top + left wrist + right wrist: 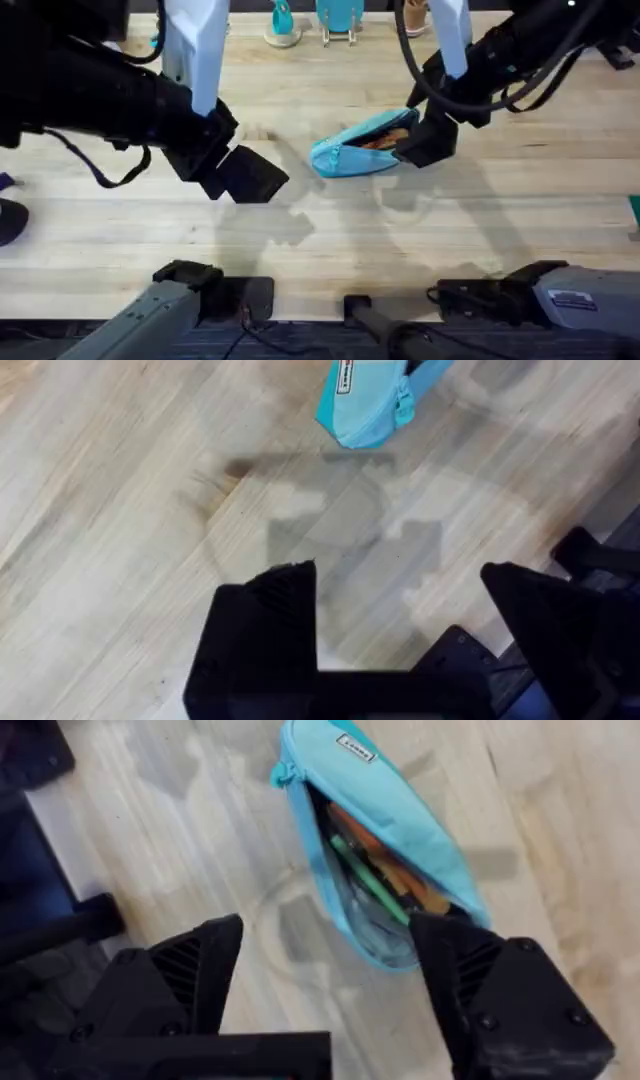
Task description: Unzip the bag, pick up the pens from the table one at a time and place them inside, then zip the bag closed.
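Note:
The light blue bag [352, 150] lies on the table [330, 230] right of centre, its zipper open. Inside it, in the right wrist view, lie the green pen [362, 878] and the orange pen [400, 872]; the overhead view shows an orange streak [385, 140] in the opening. My right gripper [425, 140] hovers open at the bag's right end, which sits between its fingers [480, 980], close to one of them. My left gripper [250, 178] stands open over bare wood to the left of the bag [370, 400], holding nothing.
Teal-handled things [283, 25] and a teal stand [340, 15] sit along the table's far edge, with something orange [415, 15] beside them. A dark object [10, 220] lies at the left edge. Bare wood stretches in front of the bag.

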